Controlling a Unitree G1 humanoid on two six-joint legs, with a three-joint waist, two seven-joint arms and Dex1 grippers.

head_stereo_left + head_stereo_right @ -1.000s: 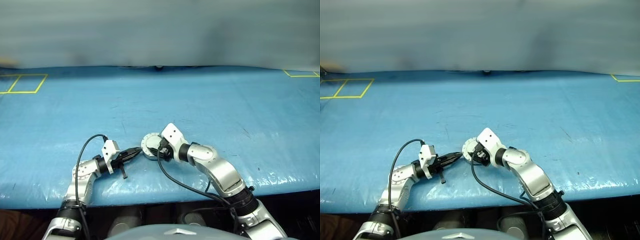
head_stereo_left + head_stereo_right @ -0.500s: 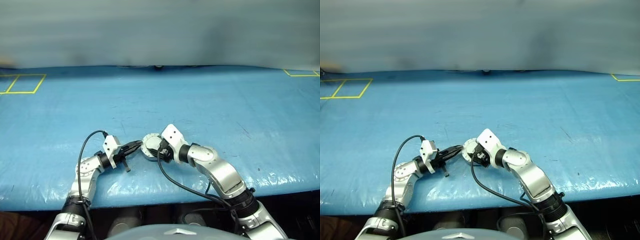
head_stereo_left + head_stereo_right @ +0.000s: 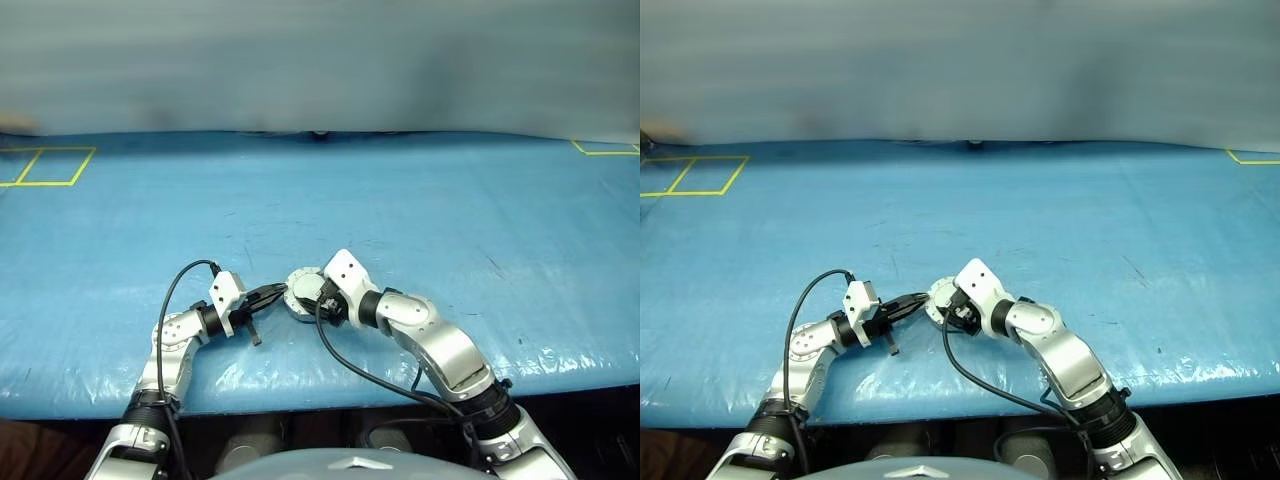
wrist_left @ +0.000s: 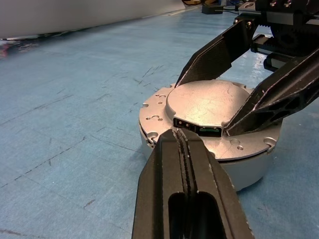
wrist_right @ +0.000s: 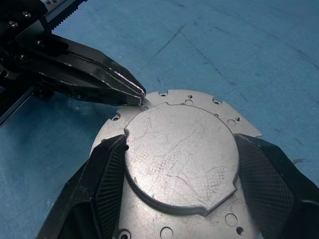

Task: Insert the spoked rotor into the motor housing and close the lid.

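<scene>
- The lid (image 5: 182, 162) lies flat on top of the motor housing (image 4: 249, 172), with its plain grey face up, so the closing step looks done or almost done.
- The spoked rotor cannot be seen; I judge it is already inside, under the lid, but the pictures cannot confirm this.
- The housing stands on the blue table cover (image 3: 420, 200) near the front edge, at about 6 o'clock of the table.
- The right gripper (image 5: 179, 172) grasps the raised round part of the lid, one finger at 3 o'clock and one at 9 o'clock.
- The left gripper (image 4: 185, 144) is clenched, holding nothing; its tips touch the lid's flange edge.
- What is left, in my judgement: check the lid sits fully down, then let go.
</scene>
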